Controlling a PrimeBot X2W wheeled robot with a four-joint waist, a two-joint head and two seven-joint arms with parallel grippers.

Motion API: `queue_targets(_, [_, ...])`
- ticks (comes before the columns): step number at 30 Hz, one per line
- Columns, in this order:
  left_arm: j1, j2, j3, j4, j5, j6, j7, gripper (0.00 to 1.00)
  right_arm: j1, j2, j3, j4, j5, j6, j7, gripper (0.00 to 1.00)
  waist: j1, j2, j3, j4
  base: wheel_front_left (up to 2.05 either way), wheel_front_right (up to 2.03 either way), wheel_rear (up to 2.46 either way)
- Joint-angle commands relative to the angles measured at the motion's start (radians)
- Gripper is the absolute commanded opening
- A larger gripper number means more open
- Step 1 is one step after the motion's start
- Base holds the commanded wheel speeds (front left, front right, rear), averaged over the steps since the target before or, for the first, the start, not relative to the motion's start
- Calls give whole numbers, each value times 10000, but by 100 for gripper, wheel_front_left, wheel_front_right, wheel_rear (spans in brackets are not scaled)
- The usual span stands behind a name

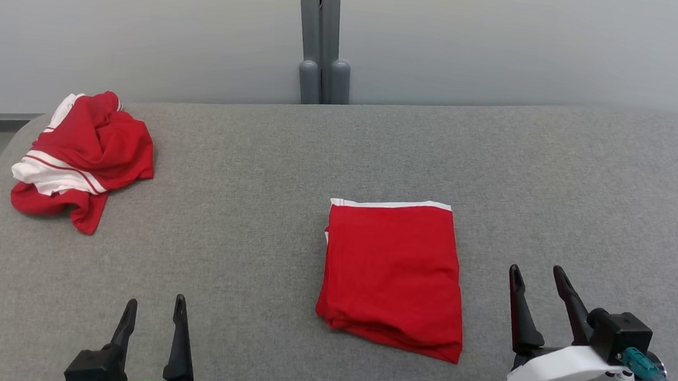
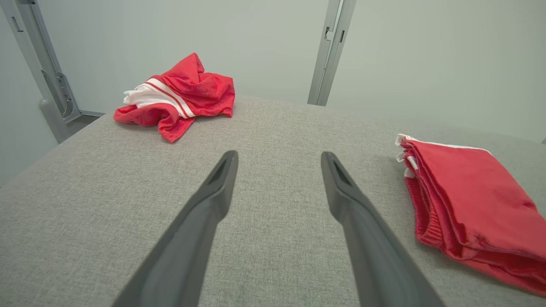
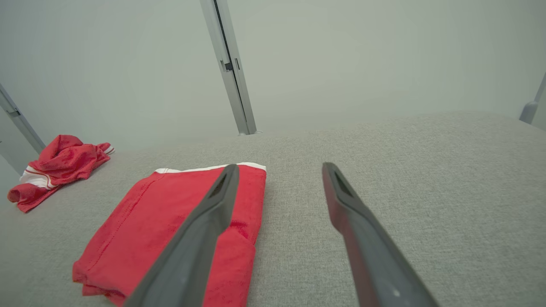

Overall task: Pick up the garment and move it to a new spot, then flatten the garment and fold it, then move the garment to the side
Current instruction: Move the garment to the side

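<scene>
**Thin layers could undo the fold**

Head view: the folded garment (image 1: 393, 275) lies mid-table, a flat red rectangle with a white band on its far edge. The left gripper (image 1: 156, 299) and right gripper (image 1: 536, 268) hover near the front edge, both spread wide and empty. The right one is near the rectangle's right side. A crumpled garment (image 1: 81, 159), red with white stripes, sits far left on the grey woven table (image 1: 257, 146).

Left wrist view: the fold's edge shows several soft, thin layers stacked loosely (image 2: 431, 221). If moving it aside is the step left, a pinch that catches only the top layers would likely peel the fold open.

Right wrist view: the knit looks limp and smooth (image 3: 162, 213) and the table coarse. Dragging rather than lifting could bunch the cloth.
</scene>
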Motion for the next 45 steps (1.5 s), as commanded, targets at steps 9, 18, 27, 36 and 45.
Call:
queue_targets(9, [-262, 13, -135, 99, -61, 49, -3, 100, -1554, -434, -167, 1664, -10, -3, 1998, 100, 0, 0, 252, 647, 0, 0, 0])
queue_targets(18, [-588, 14, -291, 132, -145, 71, -2, 100, -3060, -1169, 491, 3049, 1566, -3, 4458, 100, 0, 0, 845, 1402, 0, 0, 0])
queue_targets(27, [-875, 14, -376, 119, -182, 114, -3, 100, -4063, -1371, 1097, 4422, 2899, -3, 5261, 100, 0, 0, 1270, 1848, 0, 0, 0])
queue_targets(36, [-1023, 13, -407, 64, -262, 181, -3, 100, -4670, -1462, 1834, 5363, 3768, -3, 5360, 38, 0, 0, 1526, 1914, 0, 0, 0])
queue_targets(45, [-1067, 13, -353, 61, -152, 146, -3, 100, -5126, -1884, 2567, 5452, 4126, -9, 4148, 0, 0, 0, 1668, 1455, 0, 0, 0])
